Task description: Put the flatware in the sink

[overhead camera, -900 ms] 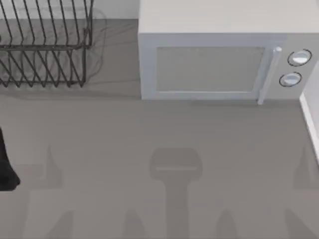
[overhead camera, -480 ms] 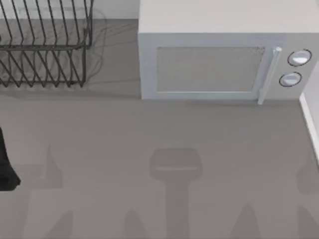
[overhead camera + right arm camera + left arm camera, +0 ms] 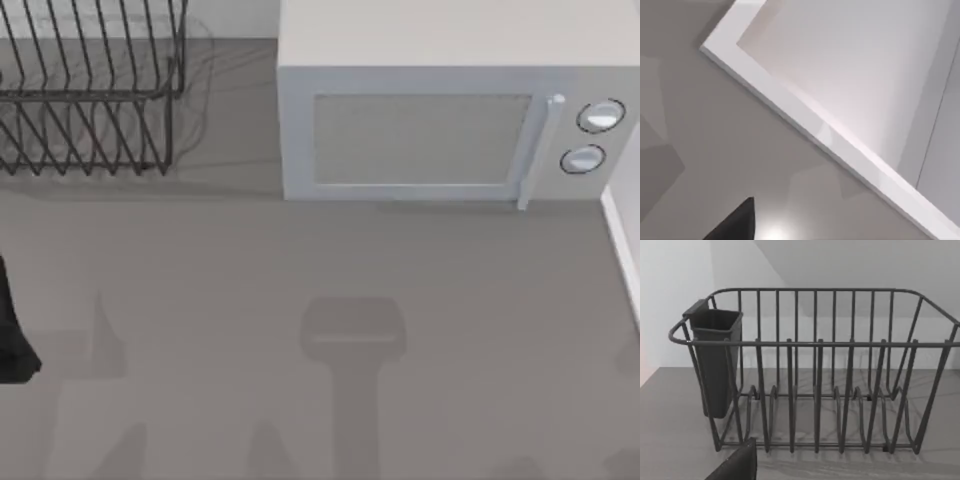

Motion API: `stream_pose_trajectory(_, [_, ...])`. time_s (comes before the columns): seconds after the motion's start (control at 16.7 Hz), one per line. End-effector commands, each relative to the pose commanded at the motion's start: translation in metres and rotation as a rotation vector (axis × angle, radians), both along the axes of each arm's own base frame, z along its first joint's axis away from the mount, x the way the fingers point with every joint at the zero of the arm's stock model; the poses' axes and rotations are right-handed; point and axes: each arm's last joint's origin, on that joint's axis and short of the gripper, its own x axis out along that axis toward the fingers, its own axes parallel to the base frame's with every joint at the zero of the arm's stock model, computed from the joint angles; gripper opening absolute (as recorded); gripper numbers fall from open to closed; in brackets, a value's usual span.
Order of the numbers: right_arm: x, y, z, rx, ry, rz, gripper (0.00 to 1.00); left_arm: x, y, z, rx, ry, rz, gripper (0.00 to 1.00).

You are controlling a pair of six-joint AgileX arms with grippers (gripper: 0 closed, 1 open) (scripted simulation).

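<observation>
Nearest the left wrist camera, a dark tip of my left gripper [image 3: 737, 466] poked in low over the grey counter [image 3: 330, 260]. I could not tell whether that gripper was spread or pressed together. The same went for the right gripper [image 3: 735, 223], of which I had one dark tip over the counter, near the sink [image 3: 805, 120]. Neither tip had anything against it.

I judged the task to be at its very start: searching, with nothing picked up. I could not tell where the flatware lay. My best guess was the cutlery holder [image 3: 715, 362], hung on one end of the dish rack [image 3: 820, 390], but its inside was hidden from me. The next move called for bringing the left wrist up and over that holder to look down into it, then reaching in from above.

The left wrist view gave me the rack side-on, its slots bare, and the holder. From above, the dish rack [image 3: 90, 100] was cut off at the table's far left, and a dark part of my left arm [image 3: 12, 335] sat at the left edge. The right wrist view gave me the sink's white rim and pale basin. From above, that side offered a mere white sliver at the right edge. Farthest back stood the microwave [image 3: 430, 130], door closed.
</observation>
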Motion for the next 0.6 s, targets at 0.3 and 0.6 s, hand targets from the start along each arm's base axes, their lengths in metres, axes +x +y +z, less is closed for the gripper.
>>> stream_pose_trajectory(0.3, [0.014,-0.012,-0.006,-0.22,0.548,0.37,1.0,0.0,0.0,0.0,0.0,0.0,0.0,1.0])
stream_pose_trajectory(0.6, [0.033,-0.028,-0.005,-0.238,0.886,0.837,1.0,0.0,0.0,0.0,0.0,0.0,0.0,1.0])
